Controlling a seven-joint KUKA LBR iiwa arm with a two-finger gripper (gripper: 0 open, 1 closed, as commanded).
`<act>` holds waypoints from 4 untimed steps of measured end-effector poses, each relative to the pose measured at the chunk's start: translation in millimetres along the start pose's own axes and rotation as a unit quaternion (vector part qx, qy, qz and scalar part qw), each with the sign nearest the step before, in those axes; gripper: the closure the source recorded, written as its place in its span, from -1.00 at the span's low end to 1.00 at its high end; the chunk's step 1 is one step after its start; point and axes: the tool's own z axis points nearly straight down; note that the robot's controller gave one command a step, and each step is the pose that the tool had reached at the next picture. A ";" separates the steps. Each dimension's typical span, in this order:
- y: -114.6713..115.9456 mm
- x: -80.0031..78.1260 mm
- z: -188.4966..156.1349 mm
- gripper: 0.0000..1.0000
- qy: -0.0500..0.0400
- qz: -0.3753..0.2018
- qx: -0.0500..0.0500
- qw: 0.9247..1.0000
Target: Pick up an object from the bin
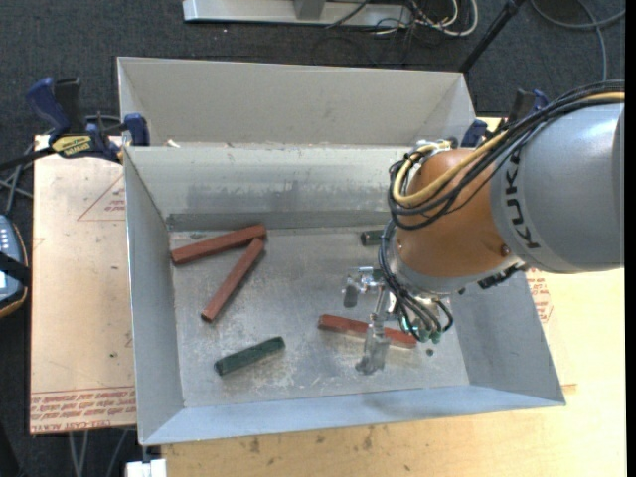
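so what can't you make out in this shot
Camera view: the gripper covers the middle of the red bar, so a grip cannot be judged.
Camera view: the orange cover hides the right floor of the bin.
Camera view: small dark thing by the back wall, too small to name.

Set high above the grey metal bin (pixel 288 182) and looking down into it, tipped somewhat from the near side toward the far one (witness the far wall, broad and open-faced). Stands close enough to take in the whole bin from rim to rim, with a margin of dark floor (pixel 149 18) beyond the far edge and a strip more on the left. Meets the arm (pixel 561 197) at the right edge, looming large there, well above the bin's bottom.
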 end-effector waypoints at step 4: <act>-53.0 -40.1 57.4 1.00 -0.005 0.117 0.000 0.993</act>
